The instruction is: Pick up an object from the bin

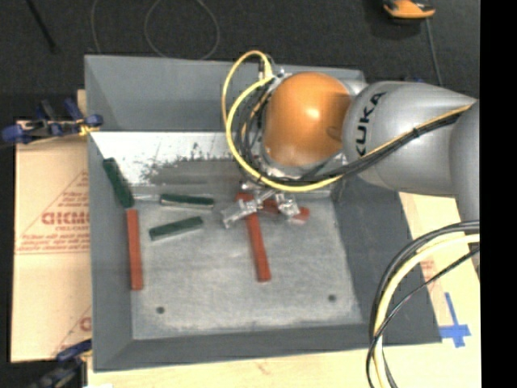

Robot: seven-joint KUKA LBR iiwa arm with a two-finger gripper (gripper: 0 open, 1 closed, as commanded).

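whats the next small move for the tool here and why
Probably ease the tool straight down over the upper end of the middle red stick. It sits right at that end, though another red stick lies right beside it, with the nearest green stick well apart.

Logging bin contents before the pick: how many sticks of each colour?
Dark green sticks: 3
Red sticks: 3
Total: 6
A red bit beside the gripper is the sixth thing.
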